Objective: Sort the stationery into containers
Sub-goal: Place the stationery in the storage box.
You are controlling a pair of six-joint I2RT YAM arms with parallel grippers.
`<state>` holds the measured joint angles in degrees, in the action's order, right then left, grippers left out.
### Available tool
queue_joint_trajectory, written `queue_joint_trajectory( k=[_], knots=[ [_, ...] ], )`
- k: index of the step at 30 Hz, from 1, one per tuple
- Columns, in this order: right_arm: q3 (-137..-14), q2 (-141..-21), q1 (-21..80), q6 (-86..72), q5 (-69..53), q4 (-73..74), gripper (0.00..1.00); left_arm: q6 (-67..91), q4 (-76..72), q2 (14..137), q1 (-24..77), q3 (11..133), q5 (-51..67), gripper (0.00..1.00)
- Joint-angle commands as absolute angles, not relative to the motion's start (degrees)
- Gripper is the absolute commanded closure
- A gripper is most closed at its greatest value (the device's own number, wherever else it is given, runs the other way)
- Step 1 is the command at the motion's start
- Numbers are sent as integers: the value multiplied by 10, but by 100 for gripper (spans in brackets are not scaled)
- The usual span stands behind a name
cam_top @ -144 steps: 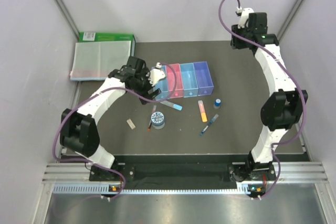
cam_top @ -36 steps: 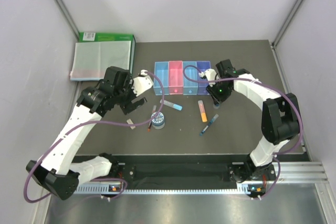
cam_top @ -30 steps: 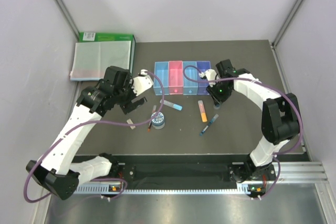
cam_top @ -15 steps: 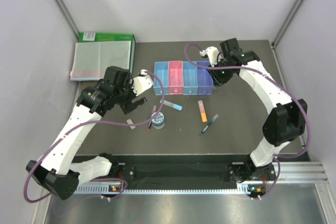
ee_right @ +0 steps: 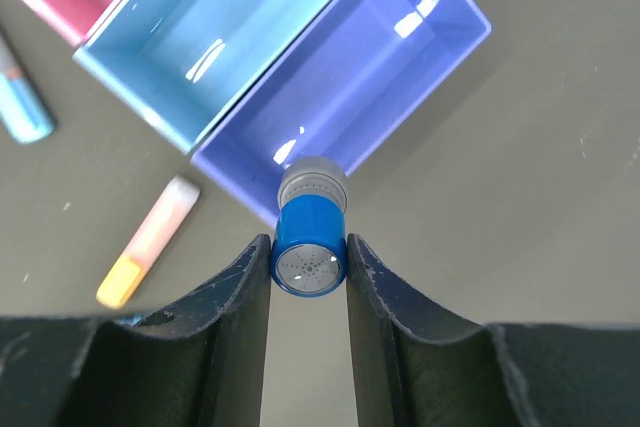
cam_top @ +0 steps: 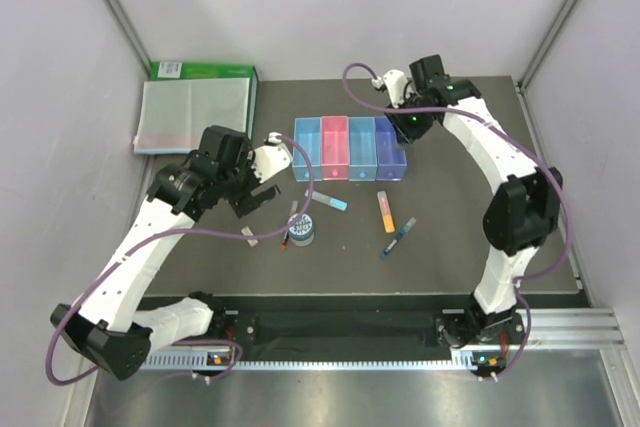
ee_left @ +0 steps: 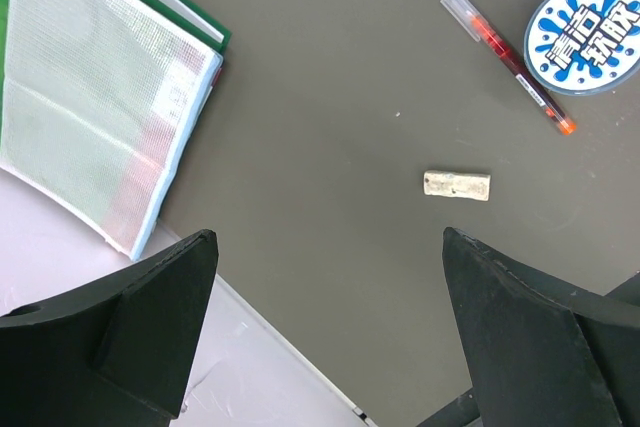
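**Carrying the bottle to the last bin**

Between the right gripper's [ee_right: 308, 249] fingers [ee_right: 240, 292] we see the small blue-capped bottle [ee_right: 311, 247], pinched at its cap with the jaws closed down to the cap's width. About a second ago it stood on the table [cam_top: 460, 187] right of the orange highlighter [cam_top: 384, 211]. Now it is off the surface, and the arm has swung back to the containers [cam_top: 350, 147]. The bottle hangs over the right long wall of the purple-blue bin [ee_right: 350, 87], not yet over its middle. We judge that a small shift inward is needed before letting go.

The left gripper [ee_left: 328, 237] has not moved in that time. Its fingers are spread wide with nothing between them, above the beige eraser [ee_left: 457, 185]. The dark red pen [ee_left: 510, 52] and tape roll [ee_left: 585, 34] lie further out.

One item is nearly sorted, and the light-blue marker [cam_top: 328, 199] and blue pen [cam_top: 397, 238] also wait.
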<state>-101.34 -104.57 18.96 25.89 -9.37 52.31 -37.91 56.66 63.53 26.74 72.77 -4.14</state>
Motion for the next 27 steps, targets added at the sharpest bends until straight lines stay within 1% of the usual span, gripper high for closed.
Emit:
queue_joint_trajectory(
  k=[1,5,12,27],
  knots=[
    [-1063,-1092,189,254,-103,474,82,-382,557,642,269,742,-42,1],
    [-1098,-1132,188,254,-102,456,82,-380,557,649,269,740,-42,1],
    [-1119,-1190,188,254,-101,406,82,-381,555,660,269,742,-47,1],
    [-1106,-1245,183,249,-91,344,82,-373,563,673,269,752,-44,1]
  ],
)
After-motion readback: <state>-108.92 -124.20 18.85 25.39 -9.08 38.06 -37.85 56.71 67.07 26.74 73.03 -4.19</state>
